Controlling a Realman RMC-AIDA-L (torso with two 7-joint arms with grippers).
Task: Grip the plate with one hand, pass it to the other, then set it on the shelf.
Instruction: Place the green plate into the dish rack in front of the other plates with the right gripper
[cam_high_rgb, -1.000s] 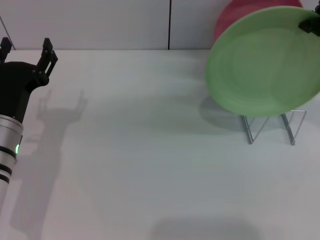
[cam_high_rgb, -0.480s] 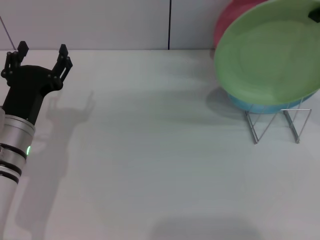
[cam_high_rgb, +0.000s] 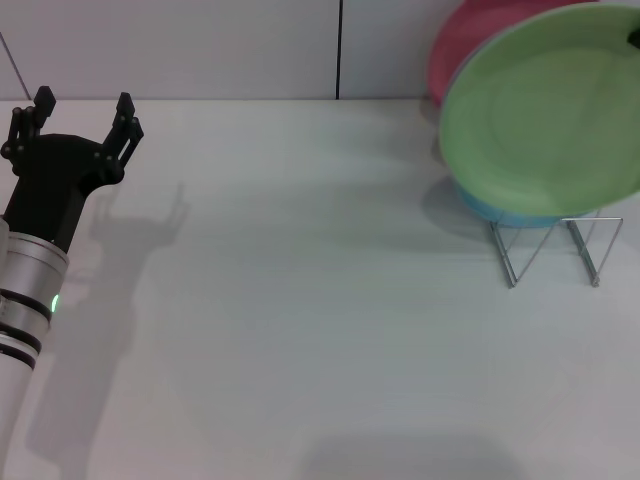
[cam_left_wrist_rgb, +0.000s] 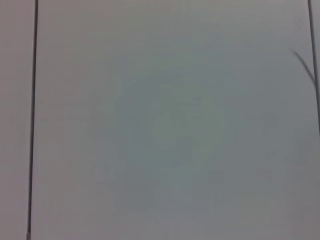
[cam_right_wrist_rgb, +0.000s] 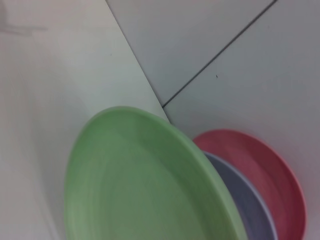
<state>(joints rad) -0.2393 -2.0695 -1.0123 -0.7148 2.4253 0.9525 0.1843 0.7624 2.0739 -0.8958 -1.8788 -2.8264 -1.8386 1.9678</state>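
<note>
Black pronged left end effector (cam_high_rgb: 80, 105), silver banded arm.

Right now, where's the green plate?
In the head view the green plate is far right, tilted over the wire rack, in front of the blue plate and red plate.

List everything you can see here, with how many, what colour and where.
round light-green matte plastic plate: one, green, tilted above the rack, far right.
light-blue plate: one, blue, in the rack behind the green one.
pink-red plate: one, rearmost in the rack.
thin silver wire plate rack: one, silver, table's far right.
white table: one, white.
left hand: black prongs spread, empty, far left.
right hand: black, barely visible at the green plate's upper edge.
</note>
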